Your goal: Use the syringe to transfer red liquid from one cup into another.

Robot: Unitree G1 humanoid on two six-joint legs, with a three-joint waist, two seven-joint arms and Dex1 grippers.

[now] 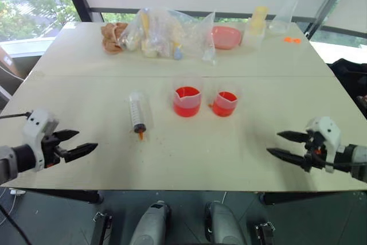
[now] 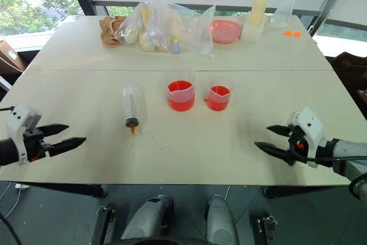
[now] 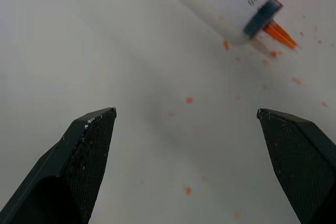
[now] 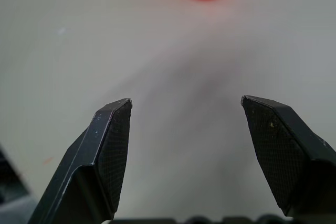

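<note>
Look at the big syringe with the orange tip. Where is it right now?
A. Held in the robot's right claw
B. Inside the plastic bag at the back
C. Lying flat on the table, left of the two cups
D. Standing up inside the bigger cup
C. The syringe lies flat on the table, to the left of the larger cup and the smaller cup, and neither open claw touches it.

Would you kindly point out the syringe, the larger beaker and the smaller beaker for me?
syringe (image 1: 137,113): left eye view, middle of the clear barrel.
larger beaker (image 1: 187,102): left eye view, red-filled front wall.
smaller beaker (image 1: 224,104): left eye view, red-filled front wall.
</note>
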